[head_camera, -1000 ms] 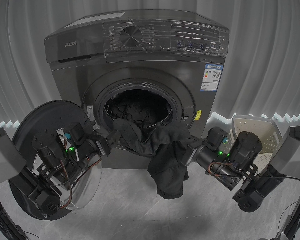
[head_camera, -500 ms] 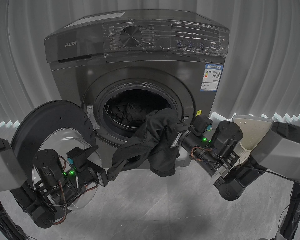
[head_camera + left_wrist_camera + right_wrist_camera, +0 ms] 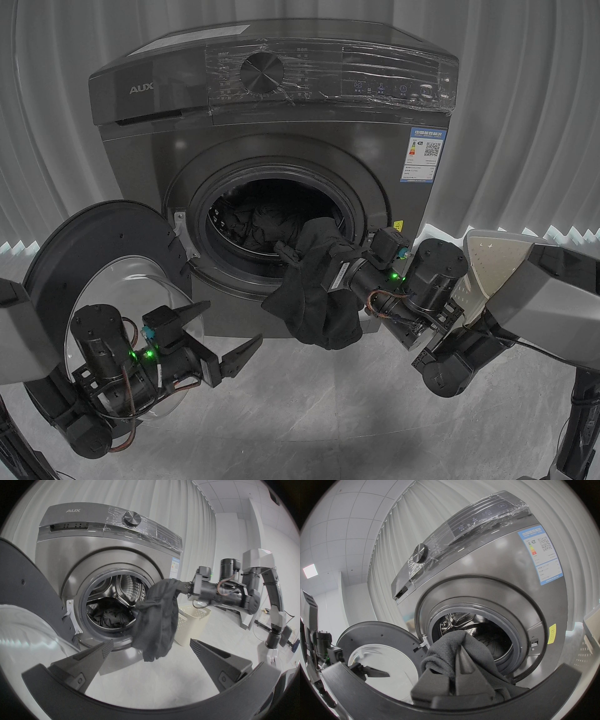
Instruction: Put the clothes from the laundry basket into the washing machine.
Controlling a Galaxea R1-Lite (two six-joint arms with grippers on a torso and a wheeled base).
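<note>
Limply, black garment dangles, pinched by right gripper; left gripper gapes empty.

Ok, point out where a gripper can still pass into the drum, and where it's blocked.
Free: the upper and left part inside the round grey door rim, bordered by the dark clothes piled inside and the black garment. Crowded: the rim's lower right, where the right gripper holds that garment draped over it.
</note>
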